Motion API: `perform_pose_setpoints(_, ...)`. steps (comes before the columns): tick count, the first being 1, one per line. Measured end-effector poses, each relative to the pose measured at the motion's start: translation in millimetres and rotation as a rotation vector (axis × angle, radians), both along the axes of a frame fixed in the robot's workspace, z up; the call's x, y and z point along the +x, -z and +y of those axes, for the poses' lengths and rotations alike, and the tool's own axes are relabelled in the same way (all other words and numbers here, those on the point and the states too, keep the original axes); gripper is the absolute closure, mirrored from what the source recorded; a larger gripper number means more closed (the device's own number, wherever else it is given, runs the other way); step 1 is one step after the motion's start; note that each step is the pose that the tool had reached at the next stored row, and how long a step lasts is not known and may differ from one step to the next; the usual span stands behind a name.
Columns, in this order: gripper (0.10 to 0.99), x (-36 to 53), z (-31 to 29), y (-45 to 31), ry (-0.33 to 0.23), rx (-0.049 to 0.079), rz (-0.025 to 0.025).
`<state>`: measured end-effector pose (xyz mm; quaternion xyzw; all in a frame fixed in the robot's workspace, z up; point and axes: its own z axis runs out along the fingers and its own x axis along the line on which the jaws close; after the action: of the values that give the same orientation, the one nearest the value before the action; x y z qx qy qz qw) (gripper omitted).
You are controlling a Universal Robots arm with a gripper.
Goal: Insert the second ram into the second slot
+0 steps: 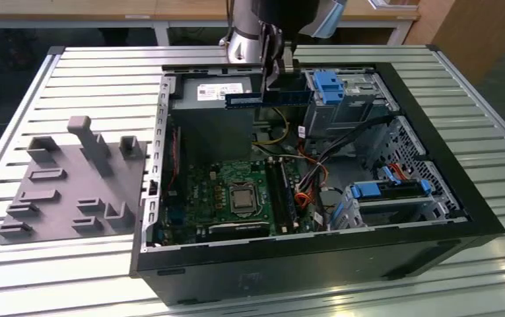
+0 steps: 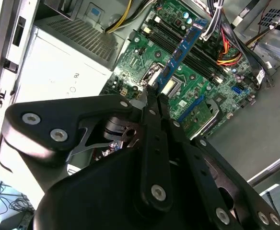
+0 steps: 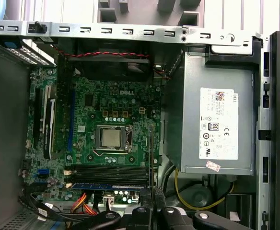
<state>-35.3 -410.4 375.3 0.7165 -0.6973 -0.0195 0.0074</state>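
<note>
The arm comes down from the top of the exterior view with its wrist held upright, and the gripper [image 1: 274, 91] points straight down over the far end of the open case [image 1: 463, 198]. The jaws are closed almost flat together, pinching the ram [image 1: 265, 100] by its upper edge. The ram hangs level, its long side running from the exterior view's left to its right. It is up near the case's rim, over the power supply [image 1: 212, 112] and just beside a blue drive clip [image 1: 327, 86].

In the second wrist view the gripper [image 2: 154, 96] clamps one flat face of the ram [image 2: 180, 52] on each side. The blue stick reaches out from the fingertips over the motherboard [image 2: 145, 52].

In the first wrist view the slots [image 3: 106, 171] lie in a dark row next to the processor socket [image 3: 112, 138], their right end close by the gripper's fingertips. The ram is held crosswise to them, not yet over them.

The case stands on a slatted bench [image 1: 102, 66], and a grey fixture plate [image 1: 67, 188] lies at the exterior view's left.
</note>
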Motion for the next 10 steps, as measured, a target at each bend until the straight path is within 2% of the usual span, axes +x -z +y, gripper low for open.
perform_pose_setpoints(10, 0.953, 0.0, -5.0, 0.0, 0.0, -0.001, 0.0)
